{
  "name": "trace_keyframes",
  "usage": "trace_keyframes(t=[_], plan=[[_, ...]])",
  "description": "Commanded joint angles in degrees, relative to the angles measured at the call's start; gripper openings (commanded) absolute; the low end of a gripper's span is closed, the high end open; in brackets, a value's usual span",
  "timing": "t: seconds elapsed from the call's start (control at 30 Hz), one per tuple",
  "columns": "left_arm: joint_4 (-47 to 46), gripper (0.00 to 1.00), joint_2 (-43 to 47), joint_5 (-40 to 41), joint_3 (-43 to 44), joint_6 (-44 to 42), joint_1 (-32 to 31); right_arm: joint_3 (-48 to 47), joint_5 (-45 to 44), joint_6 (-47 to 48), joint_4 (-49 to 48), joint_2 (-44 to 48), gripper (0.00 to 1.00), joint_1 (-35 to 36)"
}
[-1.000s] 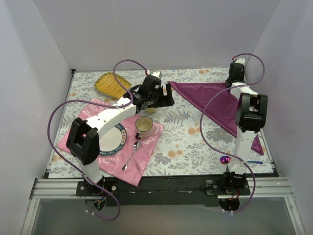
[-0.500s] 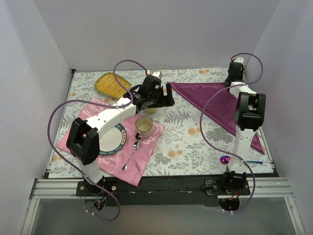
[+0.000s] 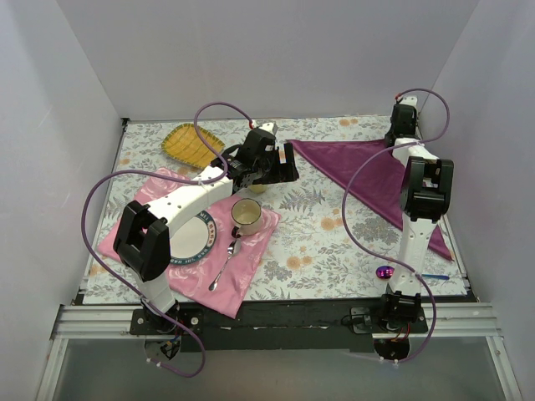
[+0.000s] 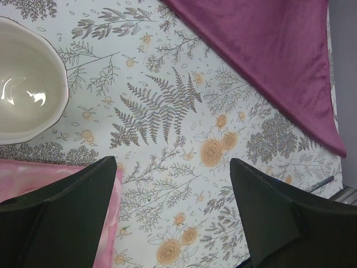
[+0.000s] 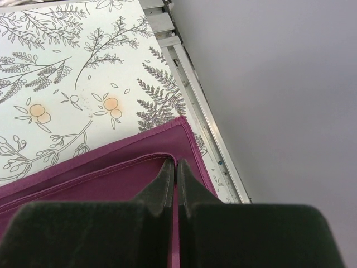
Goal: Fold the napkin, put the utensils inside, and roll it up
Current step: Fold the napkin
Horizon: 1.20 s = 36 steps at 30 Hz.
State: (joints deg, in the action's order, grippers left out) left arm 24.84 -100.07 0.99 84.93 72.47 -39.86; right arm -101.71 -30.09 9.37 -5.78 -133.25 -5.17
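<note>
Pinching the layered far-right corner of the napkin (image 5: 100,178) in the closed right end effector (image 5: 176,167), likely squaring its triangular fold on the tabletop (image 3: 318,225). Hovering the left end effector (image 4: 173,163) wide open by the mug (image 4: 25,95), clear of the cloth. Leaving the utensil (image 3: 385,272) at the near-right edge, apparently for later.

left arm (image 3: 188,196): reaching forward and inward, elbow bent near its base | left pincer (image 4: 173,190): slanting down to the right, jaws wide apart, nothing between them | right arm (image 3: 422,196): stretched to the far right corner, elbow high | right pincer (image 5: 176,176): low, jaws pressed together, pinching the napkin (image 5: 83,184) edge
</note>
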Motion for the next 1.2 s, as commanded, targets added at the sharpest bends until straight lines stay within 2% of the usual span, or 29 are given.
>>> trace_keyframes(t=[0.0,0.33,0.43,0.67,0.87,0.93,0.97,1.07,1.17], plan=[[-0.32,0.82,0.31,-0.38,2.0,-0.22,0.22,-4.02,-1.12,0.3,-0.02,-2.1,0.01,-0.89],[-0.32,0.82,-0.12,-0.73,2.35,-0.13,0.22,-5.07,-0.85,0.21,1.04,-3.15,0.01,-1.07],[-0.32,0.82,-0.47,-0.82,2.96,-0.48,0.22,-6.39,-2.25,0.74,1.65,-3.77,0.06,-1.07],[0.38,0.82,-1.09,-0.91,4.02,-0.92,0.22,-8.67,-3.49,0.65,2.79,-5.26,0.01,-1.69],[0.47,0.83,-1.44,-2.66,4.37,-0.57,0.22,-9.91,-2.96,0.83,3.05,-6.14,0.08,-1.77],[0.39,0.82,-1.62,-2.66,4.55,-0.57,0.22,-11.14,-2.52,1.18,3.58,-6.84,0.14,-1.86],[0.47,0.82,-1.79,-2.66,4.63,-0.57,0.22,-11.66,-1.48,1.53,3.93,-7.02,0.29,-1.78],[0.47,0.82,-2.32,-2.31,5.6,-0.83,0.22,-14.91,-0.25,1.01,8.22,-7.64,0.56,-1.77],[-0.05,0.83,-3.81,-1.7,8.22,-1.45,0.22,-16.76,1.51,-2.41,14.1,-6.15,0.62,-1.6]])
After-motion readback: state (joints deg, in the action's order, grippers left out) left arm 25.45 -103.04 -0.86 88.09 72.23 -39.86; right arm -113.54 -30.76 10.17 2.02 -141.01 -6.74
